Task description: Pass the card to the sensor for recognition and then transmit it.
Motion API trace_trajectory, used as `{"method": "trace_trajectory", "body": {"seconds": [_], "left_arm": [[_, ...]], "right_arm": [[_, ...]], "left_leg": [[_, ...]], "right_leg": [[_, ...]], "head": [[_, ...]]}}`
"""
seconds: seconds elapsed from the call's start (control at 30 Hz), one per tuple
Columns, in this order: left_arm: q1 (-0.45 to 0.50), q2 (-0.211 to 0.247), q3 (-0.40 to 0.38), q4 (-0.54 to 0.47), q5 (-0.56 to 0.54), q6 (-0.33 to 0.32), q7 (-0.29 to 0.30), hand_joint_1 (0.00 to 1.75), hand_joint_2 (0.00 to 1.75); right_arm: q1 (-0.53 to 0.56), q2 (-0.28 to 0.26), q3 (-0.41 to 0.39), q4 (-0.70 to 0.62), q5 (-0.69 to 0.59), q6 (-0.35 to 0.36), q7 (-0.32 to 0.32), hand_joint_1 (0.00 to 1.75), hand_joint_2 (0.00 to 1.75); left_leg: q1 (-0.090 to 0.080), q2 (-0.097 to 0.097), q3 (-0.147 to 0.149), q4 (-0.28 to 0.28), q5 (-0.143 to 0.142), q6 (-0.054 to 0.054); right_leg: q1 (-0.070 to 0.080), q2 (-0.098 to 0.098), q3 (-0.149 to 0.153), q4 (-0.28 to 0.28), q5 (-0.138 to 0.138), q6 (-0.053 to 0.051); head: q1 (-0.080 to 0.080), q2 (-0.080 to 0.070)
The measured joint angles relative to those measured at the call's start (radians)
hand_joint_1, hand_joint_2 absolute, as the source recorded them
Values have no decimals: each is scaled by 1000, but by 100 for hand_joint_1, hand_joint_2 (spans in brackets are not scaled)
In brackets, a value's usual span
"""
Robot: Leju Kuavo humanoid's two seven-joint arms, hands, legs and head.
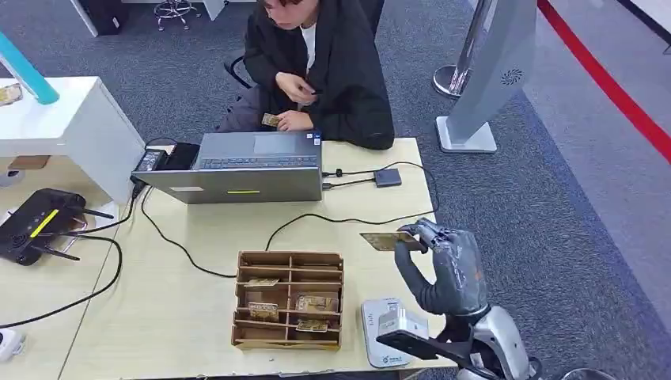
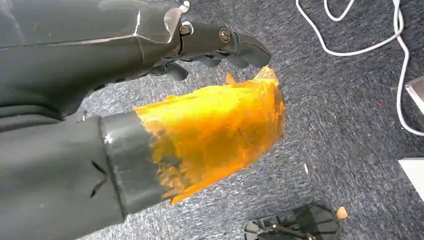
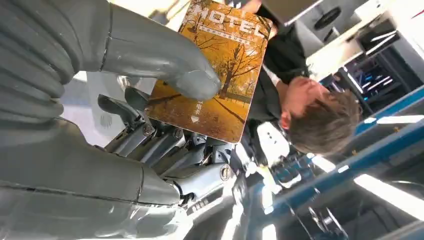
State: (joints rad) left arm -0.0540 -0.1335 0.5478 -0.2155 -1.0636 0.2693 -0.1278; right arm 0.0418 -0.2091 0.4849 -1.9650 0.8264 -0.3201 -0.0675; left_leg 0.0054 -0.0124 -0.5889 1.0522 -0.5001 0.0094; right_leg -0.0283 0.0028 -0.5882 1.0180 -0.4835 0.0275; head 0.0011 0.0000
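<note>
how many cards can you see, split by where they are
Held by the right hand: 1 card
In the wooden organizer: 4 cards
In the person's hand: 1 card
On the white desk at the far left: 1 card
Total: 7

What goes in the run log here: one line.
right hand: holds card above table | sensor: nearer the robot | left hand: hangs over carpet

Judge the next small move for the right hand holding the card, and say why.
Probably lower the card toward the white sensor near the table's front edge: the right hand pinches it in the air, farther back than the reader, so it looks not yet presented.
</note>
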Motion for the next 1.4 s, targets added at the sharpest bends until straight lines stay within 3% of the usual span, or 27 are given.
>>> {"method": "trace_trajectory", "body": {"seconds": [0.37,0.6,1.4], "left_arm": [[2,0,2,0,0,8,-12,0,0],[5,0,3,0,0,12,-18,0,0],[13,0,18,0,1,29,-28,0,0]], "right_arm": [[110,3,-35,-28,-158,31,-69,175,175],[155,6,-47,-30,-211,47,-71,175,175],[196,6,-23,70,-291,3,26,175,175]], "left_leg": [[0,0,0,0,0,0],[0,0,0,0,0,0],[0,0,0,0,0,0]], "right_leg": [[0,0,0,0,0,0],[0,0,0,0,0,0],[0,0,0,0,0,0]], "head": [[0,0],[0,0],[0,0]]}}
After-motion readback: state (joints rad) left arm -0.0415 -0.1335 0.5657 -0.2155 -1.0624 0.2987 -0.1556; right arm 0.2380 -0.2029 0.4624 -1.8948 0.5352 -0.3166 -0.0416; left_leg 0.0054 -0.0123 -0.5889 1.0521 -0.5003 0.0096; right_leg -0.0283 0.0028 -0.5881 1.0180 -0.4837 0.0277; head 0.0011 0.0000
